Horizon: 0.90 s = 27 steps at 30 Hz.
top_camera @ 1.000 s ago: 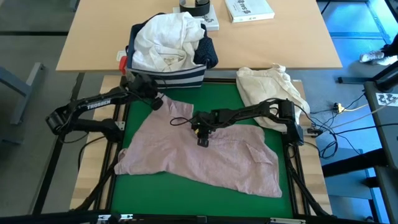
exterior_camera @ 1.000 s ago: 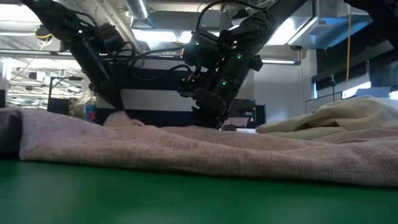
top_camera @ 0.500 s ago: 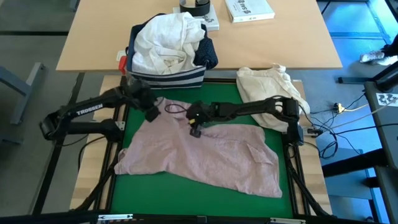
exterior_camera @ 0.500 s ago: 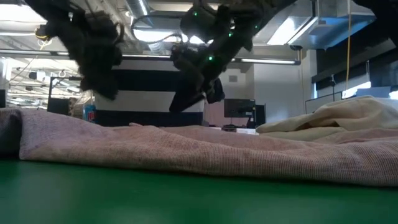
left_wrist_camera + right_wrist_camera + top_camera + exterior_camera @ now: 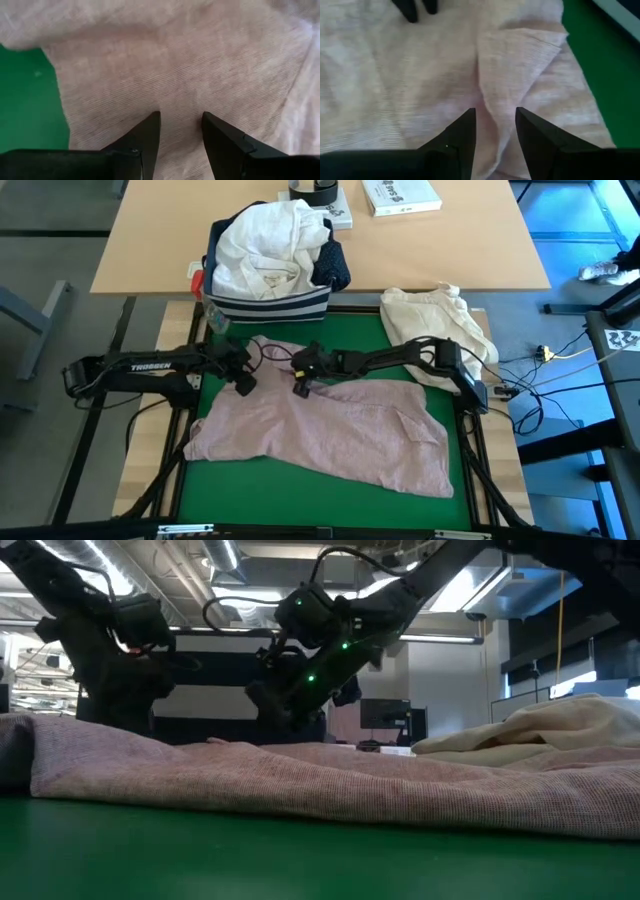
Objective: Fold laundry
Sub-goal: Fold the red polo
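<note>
The pale pink top (image 5: pixel 330 425) lies spread flat on the green mat (image 5: pixel 400 507). The left gripper (image 5: pixel 181 119) and right gripper (image 5: pixel 495 114) hover over it, fingers apart. Bright ceiling lights (image 5: pixel 225 560) shine behind.

The pale pink top (image 5: pixel 200 65) is a finely ribbed, matt knit cloth. It lies on a smooth matt green mat (image 5: pixel 260 495). The light wooden counter (image 5: pixel 150 240) looks smooth.

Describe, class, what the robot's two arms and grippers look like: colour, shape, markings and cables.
Both arms are slim, dark and jointed. The left arm carries white lettering along its link. Each ends in two black tapered fingers, seen at the left gripper and right gripper. Green lights and looping black cables show in the low view.
</note>
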Available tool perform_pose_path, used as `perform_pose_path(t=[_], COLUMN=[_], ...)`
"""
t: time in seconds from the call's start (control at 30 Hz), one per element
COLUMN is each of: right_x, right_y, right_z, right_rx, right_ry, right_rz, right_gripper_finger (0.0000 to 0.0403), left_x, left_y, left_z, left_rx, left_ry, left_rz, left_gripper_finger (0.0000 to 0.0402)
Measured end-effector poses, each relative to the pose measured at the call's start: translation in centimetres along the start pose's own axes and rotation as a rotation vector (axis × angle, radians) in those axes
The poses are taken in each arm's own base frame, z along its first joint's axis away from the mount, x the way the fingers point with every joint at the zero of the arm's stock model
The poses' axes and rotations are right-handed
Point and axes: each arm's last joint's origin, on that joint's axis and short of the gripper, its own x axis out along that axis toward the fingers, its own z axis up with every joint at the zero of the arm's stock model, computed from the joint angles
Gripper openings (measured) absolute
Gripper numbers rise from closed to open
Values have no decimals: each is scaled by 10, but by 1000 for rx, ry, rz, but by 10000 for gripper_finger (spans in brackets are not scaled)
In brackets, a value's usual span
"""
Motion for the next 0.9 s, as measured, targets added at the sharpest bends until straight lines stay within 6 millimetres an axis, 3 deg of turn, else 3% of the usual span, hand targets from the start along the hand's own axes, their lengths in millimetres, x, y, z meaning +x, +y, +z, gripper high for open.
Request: perform_pose_path(t=[0.2,0.43,0.63,0.73,0.9], right_x=[2,0,-22,-22,-18], right_y=[-5,-10,-15,-16,-18], right_z=[-2,-4,-1,-4,-6], right_rx=[-5,14,158,192,230], right_ry=[8,47,149,168,146], right_rz=[-41,-84,-208,-224,-273], right_gripper_finger=[127,13,13,4,24], left_x=[1,1,1,1,1], left_y=[-1,0,0,0,0], left_z=[-1,-1,-1,-1,-1], left_rx=[12,12,11,11,20], left_ry=[-8,-17,-11,-12,-11], left_rz=[21,41,45,47,48], left_gripper_finger=[140,140,140,140,140])
